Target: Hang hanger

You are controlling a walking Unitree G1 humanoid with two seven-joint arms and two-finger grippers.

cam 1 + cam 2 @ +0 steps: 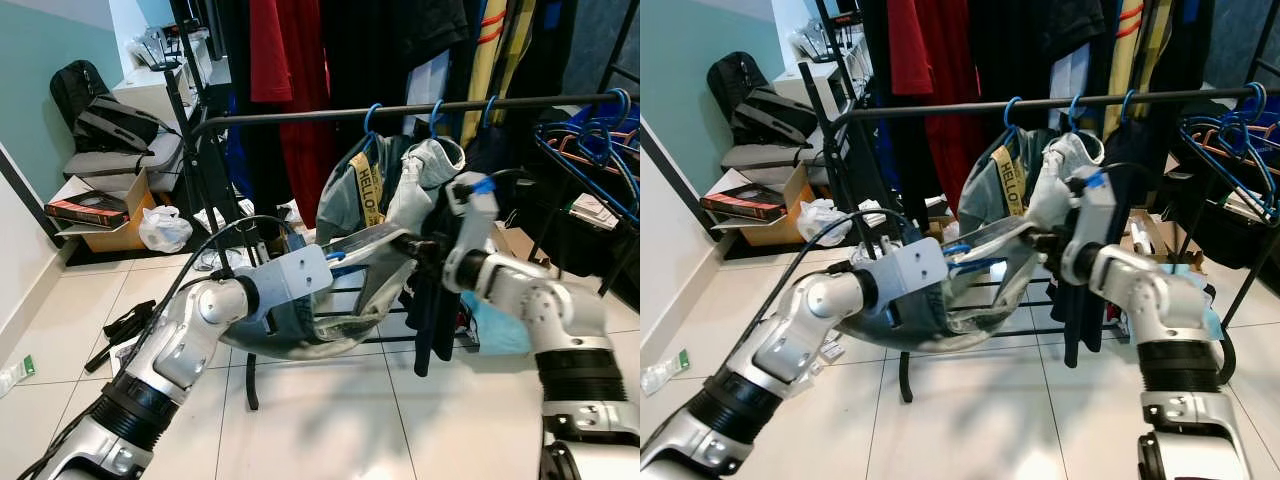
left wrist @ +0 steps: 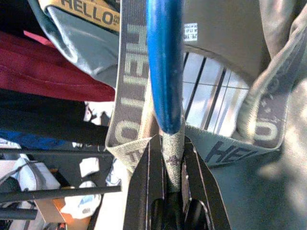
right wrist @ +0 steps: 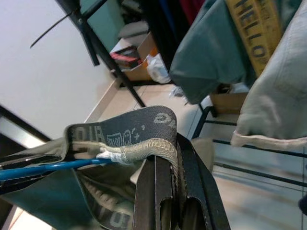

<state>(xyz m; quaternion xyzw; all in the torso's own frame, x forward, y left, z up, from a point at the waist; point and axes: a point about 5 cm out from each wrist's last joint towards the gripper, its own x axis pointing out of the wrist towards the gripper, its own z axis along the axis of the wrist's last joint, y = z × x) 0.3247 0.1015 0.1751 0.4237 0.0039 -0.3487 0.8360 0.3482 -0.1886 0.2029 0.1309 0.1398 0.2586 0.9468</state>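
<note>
At far left, bags and a cardboard box [image 1: 110, 225] sit against the wall as the robot works at a black clothes rail [image 1: 400, 108]. The left gripper [image 2: 165, 191], reaching in from the left below the rail, has its fingers pinched tight on a grey garment [image 1: 330, 300] along its "HELLO"-printed waistband, with the bar of a blue hanger [image 2: 164, 67] running straight out from between them. In the middle, the garment sags in a loose sling between the two arms, well below the rail, with the hanger threaded through it. To the right, the right gripper [image 3: 165, 191] is likewise clamped on a fold of the same printed band, the hanger's thin blue wire passing just beside it. Behind, a similar grey piece already hangs from a blue hook [image 1: 371, 115] on the rail, and a cluster of spare blue hangers [image 1: 590, 150] crowds the far right end. By these views, the garment appears to be going onto the hanger, but the hanger's own hook is not on the rail; lifting and hooking it there seemingly remains.
</note>
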